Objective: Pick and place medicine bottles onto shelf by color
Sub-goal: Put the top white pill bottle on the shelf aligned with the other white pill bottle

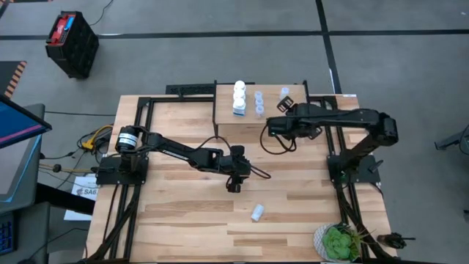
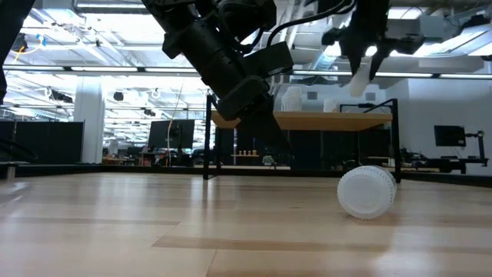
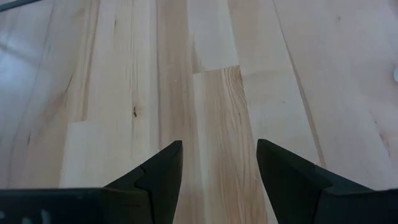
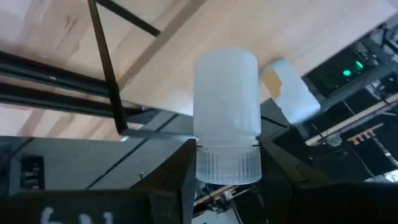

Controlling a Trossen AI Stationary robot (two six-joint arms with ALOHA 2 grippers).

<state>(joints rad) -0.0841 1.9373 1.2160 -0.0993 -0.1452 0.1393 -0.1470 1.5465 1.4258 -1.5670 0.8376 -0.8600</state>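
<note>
The right end effector (image 4: 227, 168) grips a light, rigid, slippery pale-blue bottle (image 4: 227, 106) near its ribbed cap; left end effector (image 3: 217, 174) hangs open, empty, at the shelf's (image 1: 227, 125) six o'clock.

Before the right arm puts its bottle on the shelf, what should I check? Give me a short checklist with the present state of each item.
1. Right gripper holds a bottle: ok, a pale translucent bottle sits between its fingers.
2. Gripper is over the shelf: ok, the high view shows it above the shelf's right part.
3. Free spot near the pale blue bottles: ok, bare wood shows beside them.
4. White bottles stand apart in their own row: ok.
5. Left gripper out of the way: ok, open and empty over the table.
6. Bottle lying on the table still to pick: not ok.
</note>
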